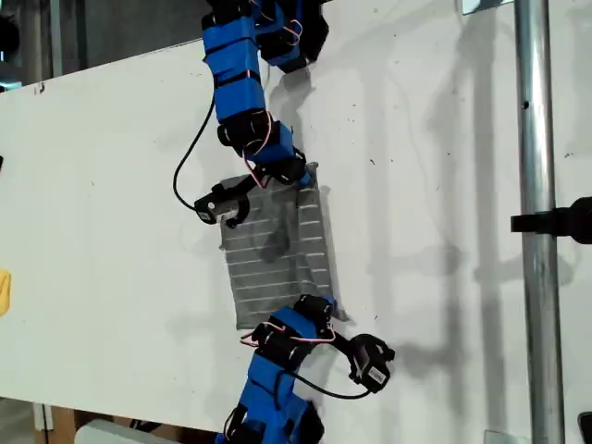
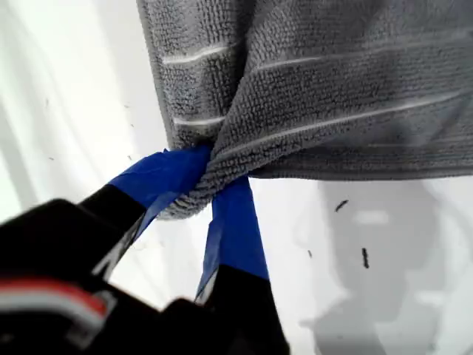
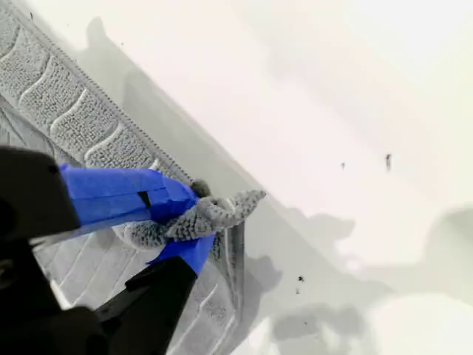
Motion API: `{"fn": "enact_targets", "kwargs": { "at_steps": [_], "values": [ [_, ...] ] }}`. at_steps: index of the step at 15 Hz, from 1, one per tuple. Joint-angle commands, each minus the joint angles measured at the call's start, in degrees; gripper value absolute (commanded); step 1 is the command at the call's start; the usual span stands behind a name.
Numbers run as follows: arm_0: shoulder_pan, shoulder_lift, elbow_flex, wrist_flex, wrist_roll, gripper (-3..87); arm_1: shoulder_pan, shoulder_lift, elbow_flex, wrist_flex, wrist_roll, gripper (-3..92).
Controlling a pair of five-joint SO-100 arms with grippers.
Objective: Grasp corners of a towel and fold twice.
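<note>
The grey striped towel [image 1: 277, 250] is held above the white worktop [image 1: 111, 203], partly folded, one flap raised along the side toward the exterior view's right. One blue arm reaches in from the top of the exterior view, its gripper [image 1: 289, 172] at the towel's upper edge. Another arm's gripper [image 1: 314, 310] meets the lower corner. A metal pole [image 1: 536, 222] stands at the exterior view's right.

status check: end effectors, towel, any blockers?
First end effector shut on a towel corner. Second end effector shut on another corner. Towel partly folded over above the table. Nothing in the way.
</note>
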Motion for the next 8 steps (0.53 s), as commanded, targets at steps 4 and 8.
{"fn": "enact_targets", "kwargs": {
  "at_steps": [4, 8],
  "values": [
    [-9.9, 10.2, 10.7, 1.8, 4.0, -2.8, 14.4, -1.0, -1.1, -2.5, -1.5, -0.3],
    [-28.0, 9.5, 15.9, -0.6, 20.1, -2.8, 32.4, -12.8, -2.0, -7.2, -11.0, -0.3]
  ]
}}
